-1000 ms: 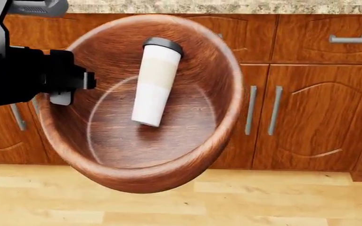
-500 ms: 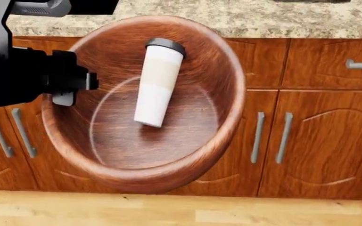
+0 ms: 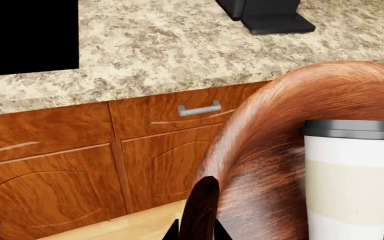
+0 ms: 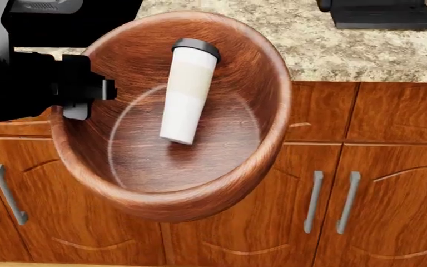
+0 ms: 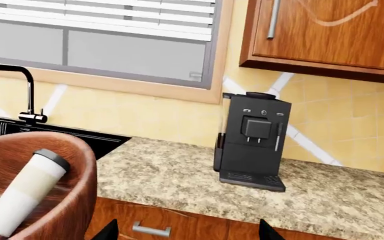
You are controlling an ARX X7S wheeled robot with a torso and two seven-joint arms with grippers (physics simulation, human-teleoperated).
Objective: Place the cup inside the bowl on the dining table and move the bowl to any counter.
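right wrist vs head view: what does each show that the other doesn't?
Only the right wrist view: the window, the faucet over the dark sink, and the whole coffee machine against the yellow tiled wall. Only the head view: the left hand clamped on the bowl's rim, and the lower cabinet doors. Both: the bowl with the cup leaning inside, and the counter.

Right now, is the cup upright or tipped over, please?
Tipped: the cup leans against the bowl wall, lid uppermost.
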